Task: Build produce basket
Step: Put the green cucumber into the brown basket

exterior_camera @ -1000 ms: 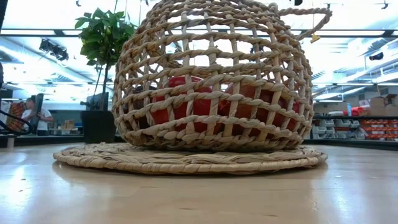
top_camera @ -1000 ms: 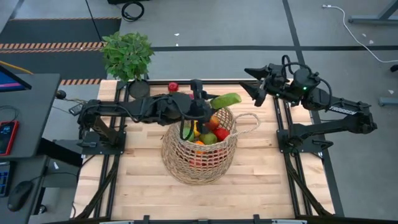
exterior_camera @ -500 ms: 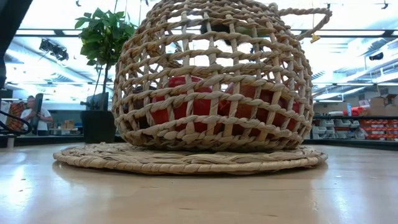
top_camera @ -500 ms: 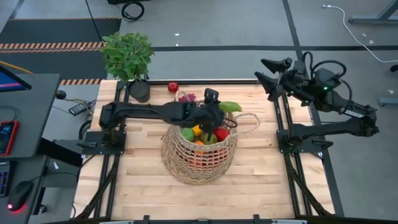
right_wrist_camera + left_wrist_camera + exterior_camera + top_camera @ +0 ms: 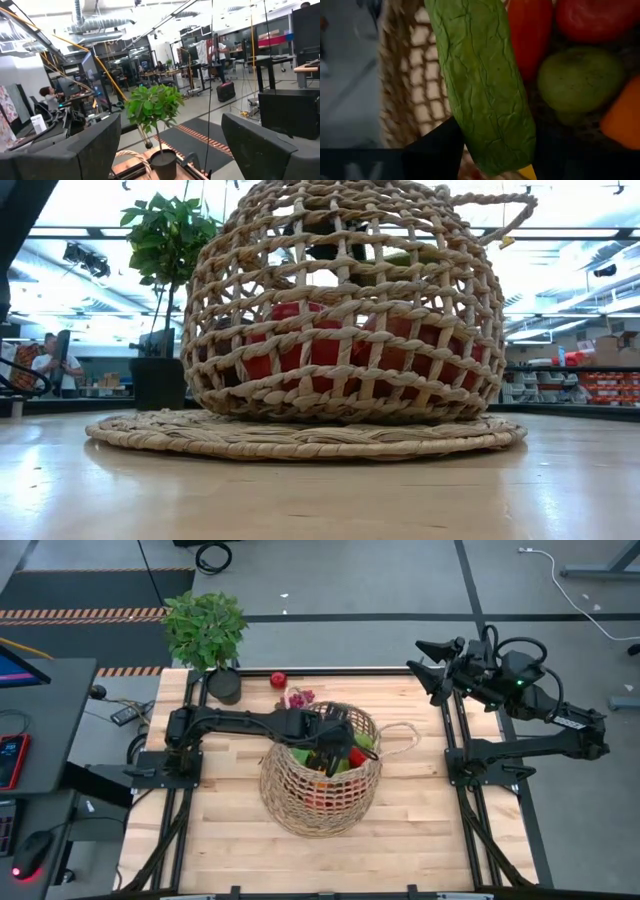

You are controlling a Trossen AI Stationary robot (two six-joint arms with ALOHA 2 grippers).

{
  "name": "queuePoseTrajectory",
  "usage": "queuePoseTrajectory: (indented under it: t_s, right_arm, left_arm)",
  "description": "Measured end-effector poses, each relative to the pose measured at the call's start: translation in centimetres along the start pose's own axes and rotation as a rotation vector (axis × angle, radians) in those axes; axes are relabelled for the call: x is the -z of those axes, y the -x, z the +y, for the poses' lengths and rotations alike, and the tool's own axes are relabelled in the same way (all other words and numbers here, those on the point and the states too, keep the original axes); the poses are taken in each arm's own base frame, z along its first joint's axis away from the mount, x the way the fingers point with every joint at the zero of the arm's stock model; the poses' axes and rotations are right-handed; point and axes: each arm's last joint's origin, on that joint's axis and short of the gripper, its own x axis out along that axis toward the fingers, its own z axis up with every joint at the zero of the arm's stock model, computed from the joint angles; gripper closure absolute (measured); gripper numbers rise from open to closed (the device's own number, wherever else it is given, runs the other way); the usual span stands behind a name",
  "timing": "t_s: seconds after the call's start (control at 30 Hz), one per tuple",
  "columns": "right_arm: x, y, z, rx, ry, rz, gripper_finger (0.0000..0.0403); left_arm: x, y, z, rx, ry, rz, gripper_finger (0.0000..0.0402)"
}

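Where plant [image 5: 205,628] stands, pale wooden table [image 5: 230,820].

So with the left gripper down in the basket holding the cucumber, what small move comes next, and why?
Probably open the left gripper and release: the cucumber it grips is already inside the basket, just above the green apple and red pepper. The right gripper waits open at the far right edge.

Tan open-weave basket [image 5: 320,790] holds a wrinkled green cucumber [image 5: 482,80] beside red and orange produce [image 5: 585,50].
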Motion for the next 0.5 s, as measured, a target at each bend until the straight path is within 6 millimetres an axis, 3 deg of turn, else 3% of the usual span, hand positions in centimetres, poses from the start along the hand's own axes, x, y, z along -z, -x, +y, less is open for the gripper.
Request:
queuePoseTrajectory:
  t_s: [0.33,0.5]
  right_arm:
    - [0.2,-0.3,0.0,0.001,0.001,0.007,0.0054]
    - [0.4,-0.6,0.1,0.003,0.005,0.021,0.0054]
  left_arm:
    - [1.4,-0.2,-0.2,0.168,0.258,0.066,0.0189]
    - [1.8,-0.5,0.2,0.232,0.432,0.060,0.0150]
